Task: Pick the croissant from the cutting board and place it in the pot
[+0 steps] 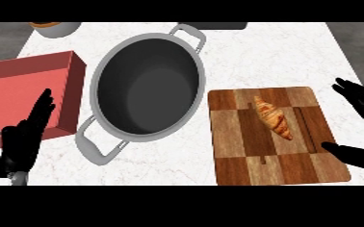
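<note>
Croissant [272, 119] lies on cutting board [235, 139] — beside pot [107, 72]

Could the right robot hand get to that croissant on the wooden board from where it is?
Probably yes. The right robot hand is open beside the board's right edge, and nothing stands between it and the croissant.

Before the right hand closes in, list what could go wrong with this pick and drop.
1. The croissant lies slanted on the cutting board, and the right hand is at the board's right edge, fingers spread apart; a sideways approach might push it instead of gripping it.
2. The pot sits close beside the board, so a low carry could clip its rim.
3. The red tray is close to the pot; an overshoot could land there.
</note>
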